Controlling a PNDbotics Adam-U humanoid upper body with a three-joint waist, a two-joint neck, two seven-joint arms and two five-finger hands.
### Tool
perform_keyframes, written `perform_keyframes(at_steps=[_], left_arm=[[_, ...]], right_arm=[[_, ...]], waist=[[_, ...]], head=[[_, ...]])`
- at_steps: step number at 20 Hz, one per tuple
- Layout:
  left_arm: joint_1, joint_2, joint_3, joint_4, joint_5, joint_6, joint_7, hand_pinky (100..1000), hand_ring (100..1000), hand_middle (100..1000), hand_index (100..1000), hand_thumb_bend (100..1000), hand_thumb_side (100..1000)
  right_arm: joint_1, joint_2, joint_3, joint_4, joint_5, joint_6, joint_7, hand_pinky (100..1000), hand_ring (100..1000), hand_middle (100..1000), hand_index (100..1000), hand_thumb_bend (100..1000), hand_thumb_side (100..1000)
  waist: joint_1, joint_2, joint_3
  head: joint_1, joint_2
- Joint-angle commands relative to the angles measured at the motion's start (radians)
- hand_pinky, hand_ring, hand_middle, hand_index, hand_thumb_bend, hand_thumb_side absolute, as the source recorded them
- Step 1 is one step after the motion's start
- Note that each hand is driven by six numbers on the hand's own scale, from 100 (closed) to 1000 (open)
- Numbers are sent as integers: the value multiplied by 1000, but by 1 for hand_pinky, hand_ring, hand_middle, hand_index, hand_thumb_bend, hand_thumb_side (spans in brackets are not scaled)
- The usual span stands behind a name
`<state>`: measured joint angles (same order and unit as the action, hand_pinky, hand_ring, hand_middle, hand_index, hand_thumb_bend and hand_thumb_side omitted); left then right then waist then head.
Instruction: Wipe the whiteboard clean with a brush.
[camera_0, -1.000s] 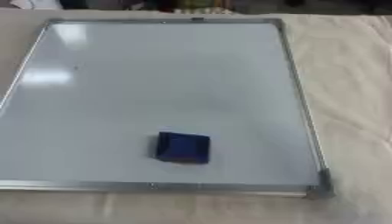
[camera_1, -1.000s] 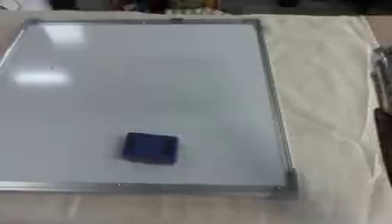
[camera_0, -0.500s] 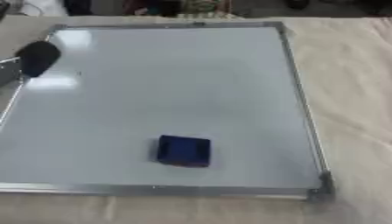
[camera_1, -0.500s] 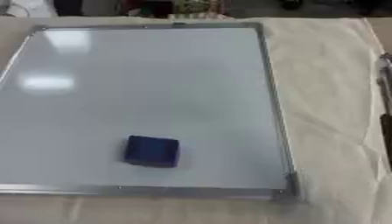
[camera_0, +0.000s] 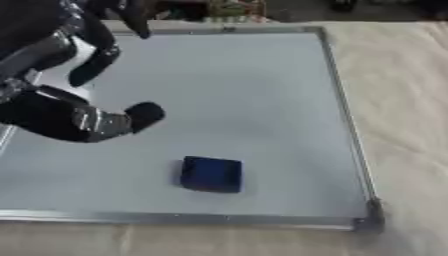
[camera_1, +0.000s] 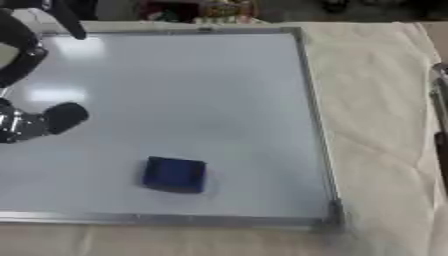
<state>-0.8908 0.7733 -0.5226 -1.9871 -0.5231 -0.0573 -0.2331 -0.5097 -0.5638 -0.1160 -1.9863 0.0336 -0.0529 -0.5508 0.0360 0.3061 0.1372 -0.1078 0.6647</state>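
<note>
A whiteboard (camera_0: 236, 85) with a metal frame lies flat on the cloth-covered table; I can make out no marks on it. A dark blue brush (camera_0: 211, 174) rests on the board near its front edge, with nothing touching it. My left hand (camera_0: 52, 55) hangs over the board's left part, up and to the left of the brush and well apart from it. It is open, with its fingers spread and its thumb (camera_0: 144, 114) pointing toward the brush. A dark and silver sliver (camera_1: 442, 105) at the right edge may be my right arm or hand.
Beige cloth (camera_0: 402, 100) covers the table to the right of the board and along its front. Blurred items (camera_0: 227, 7) lie past the board's far edge.
My left hand has come in from the upper left and now reaches well over the board. The brush has not moved.
</note>
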Motion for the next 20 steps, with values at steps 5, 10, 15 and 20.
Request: perform_keyframes(at_steps=[5,10,15,20], left_arm=[[-51,-68,-69,50,-63,13,-113,799,752,703,138,433,743],[-69,-100,-96,89,-50,40,-197,796,756,682,100,473,698],[-76,-118,-111,107,-62,42,-281,805,776,715,100,521,691],[-67,-137,-116,133,-49,55,-362,812,779,721,100,527,583]], right_arm=[[-10,-26,-3,-14,-2,1,6,843,855,734,842,100,1000],[-10,-25,-3,-14,-3,1,7,843,855,732,840,100,1000],[-10,-25,-3,-14,-3,2,8,843,854,731,839,100,1000],[-12,-24,-4,-14,-3,1,7,844,855,731,840,100,1000]], waist=[[1,-14,0],[1,-12,-2],[0,-9,-2],[-5,-4,-5]], head=[[6,-20],[4,-23],[1,-20],[0,-17]])
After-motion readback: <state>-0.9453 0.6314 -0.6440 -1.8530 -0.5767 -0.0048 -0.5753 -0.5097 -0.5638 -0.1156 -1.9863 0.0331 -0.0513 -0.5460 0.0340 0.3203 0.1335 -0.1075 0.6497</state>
